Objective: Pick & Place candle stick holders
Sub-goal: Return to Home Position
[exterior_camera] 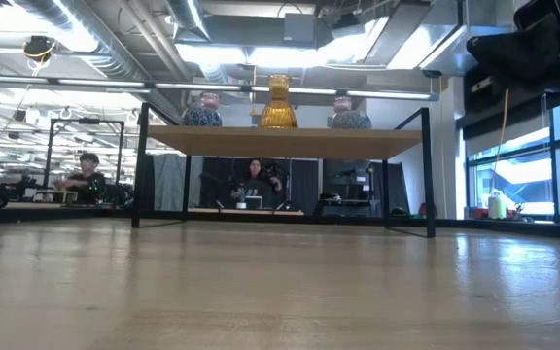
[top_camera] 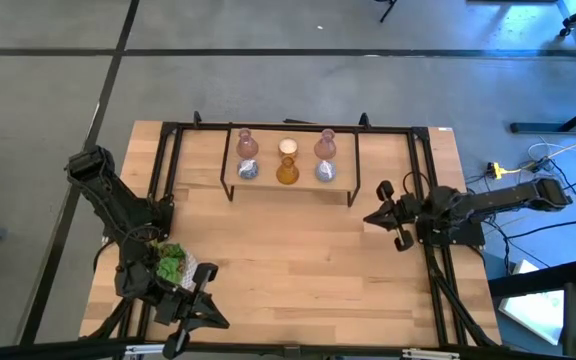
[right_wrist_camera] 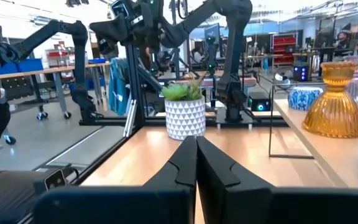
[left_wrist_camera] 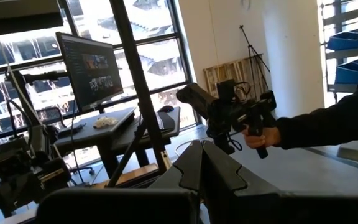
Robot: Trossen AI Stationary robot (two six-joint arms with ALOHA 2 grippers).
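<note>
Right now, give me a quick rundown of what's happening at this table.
Nothing is being handled. All six candle stick holders stand on the small shelf at the table's far side, in two rows of three. The left gripper is shut and empty at the near left corner, by the green succulent. The right gripper is shut and empty too, off to the shelf's right, near the edge of the table.
</note>
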